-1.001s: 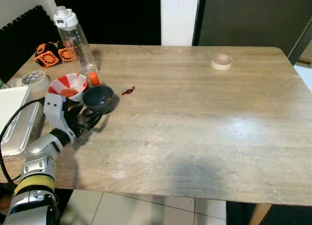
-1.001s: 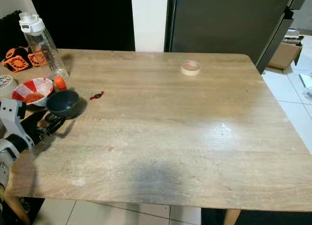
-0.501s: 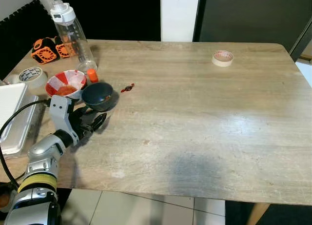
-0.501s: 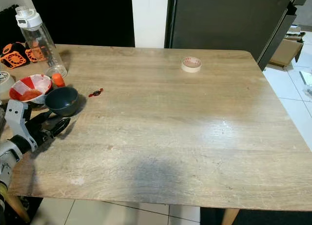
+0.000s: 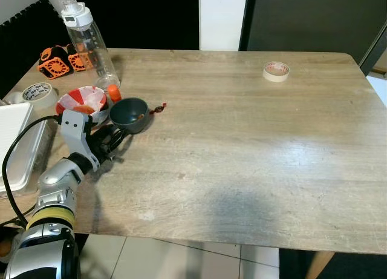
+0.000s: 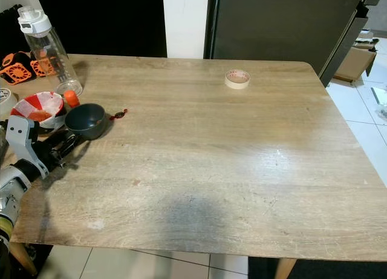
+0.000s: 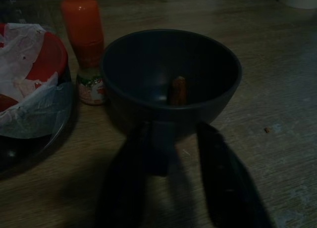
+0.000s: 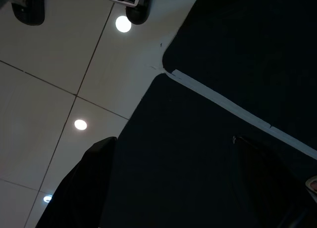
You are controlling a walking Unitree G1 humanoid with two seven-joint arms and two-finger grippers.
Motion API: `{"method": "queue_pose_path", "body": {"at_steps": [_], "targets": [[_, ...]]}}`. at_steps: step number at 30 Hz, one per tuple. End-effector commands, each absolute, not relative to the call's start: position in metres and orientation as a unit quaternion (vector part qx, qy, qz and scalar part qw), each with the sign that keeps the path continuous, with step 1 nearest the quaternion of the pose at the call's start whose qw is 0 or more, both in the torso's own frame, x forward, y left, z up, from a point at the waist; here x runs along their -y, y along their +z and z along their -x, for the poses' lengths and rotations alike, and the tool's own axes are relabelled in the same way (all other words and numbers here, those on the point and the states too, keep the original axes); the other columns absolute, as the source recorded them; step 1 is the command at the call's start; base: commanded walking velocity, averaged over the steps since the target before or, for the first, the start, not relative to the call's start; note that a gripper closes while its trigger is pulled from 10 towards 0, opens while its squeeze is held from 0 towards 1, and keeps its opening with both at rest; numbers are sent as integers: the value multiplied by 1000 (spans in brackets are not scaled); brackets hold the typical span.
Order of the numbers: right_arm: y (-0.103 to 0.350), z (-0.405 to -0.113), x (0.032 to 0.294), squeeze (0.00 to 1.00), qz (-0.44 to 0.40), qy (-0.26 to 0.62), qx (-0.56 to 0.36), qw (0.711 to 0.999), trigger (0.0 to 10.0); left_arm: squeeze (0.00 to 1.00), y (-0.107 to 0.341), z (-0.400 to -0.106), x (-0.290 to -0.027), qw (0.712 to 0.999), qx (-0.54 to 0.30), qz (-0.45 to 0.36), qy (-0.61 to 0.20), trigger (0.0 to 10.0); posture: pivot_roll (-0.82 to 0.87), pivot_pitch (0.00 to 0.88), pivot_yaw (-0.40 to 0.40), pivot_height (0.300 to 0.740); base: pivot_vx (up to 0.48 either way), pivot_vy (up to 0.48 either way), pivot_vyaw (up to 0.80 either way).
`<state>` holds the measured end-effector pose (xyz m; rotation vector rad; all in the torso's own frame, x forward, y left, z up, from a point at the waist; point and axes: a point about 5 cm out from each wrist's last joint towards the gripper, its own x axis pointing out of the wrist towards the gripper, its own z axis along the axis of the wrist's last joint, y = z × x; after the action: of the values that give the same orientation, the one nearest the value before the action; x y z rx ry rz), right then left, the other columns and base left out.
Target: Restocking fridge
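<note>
Reaching low over the near left corner of the desk (image 5: 242, 146), the left pincer (image 7: 171, 161) points at a dark bowl (image 5: 133, 114); in the left wrist view its two black fingers (image 7: 223, 188) lie spread apart on either side of the bowl's base, though the gloom there makes it hard to tell whether they touch the bowl or merely flank it; a small reddish piece (image 7: 178, 89) rests inside the bowl, too dim to identify; just beside the bowl stand a small orange-capped bottle (image 7: 85, 45) and a red-and-white paper-lined dish (image 5: 83, 102), the dish partly hidden behind the wrist; a tiny dark red scrap (image 5: 159, 108) lies on the wood close to the bowl's far side; further back sit a clear water bottle (image 5: 91, 43), an orange-and-black object (image 5: 57, 62) and a tape roll (image 5: 37, 92); a white tray (image 5: 15, 140) is cut off at the left edge; another tape roll (image 5: 276, 71) lies well apart, near the far right; the right pincer (image 8: 173, 188) hangs over tiled floor (image 8: 59, 79), its fingers spread, holding nothing.
</note>
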<state>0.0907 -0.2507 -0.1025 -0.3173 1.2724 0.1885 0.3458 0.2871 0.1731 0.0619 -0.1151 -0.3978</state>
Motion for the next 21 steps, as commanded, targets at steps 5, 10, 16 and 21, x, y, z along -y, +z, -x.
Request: {"method": "queue_pose_path", "body": {"at_steps": [5, 10, 16, 21], "targets": [[-104, -82, 253, 0, 143, 80, -600, 783, 10000, 0, 162, -345, -279, 976, 46, -27, -213, 0, -147, 212, 23, 740, 0, 0, 0], [-103, -85, 253, 0, 145, 79, -597, 785, 10000, 0, 156, -345, -271, 973, 46, -22, -225, 0, -145, 204, 19, 740, 0, 0, 0], [-103, -87, 253, 0, 146, 80, -595, 786, 10000, 0, 158, -346, -268, 971, 58, -16, -232, 0, -137, 189, 20, 740, 0, 0, 0], [-103, -89, 252, 0, 146, 80, -594, 787, 10000, 0, 168, -345, -257, 954, 85, 0, -288, 4824, -128, 155, 24, 740, 0, 0, 0]]}}
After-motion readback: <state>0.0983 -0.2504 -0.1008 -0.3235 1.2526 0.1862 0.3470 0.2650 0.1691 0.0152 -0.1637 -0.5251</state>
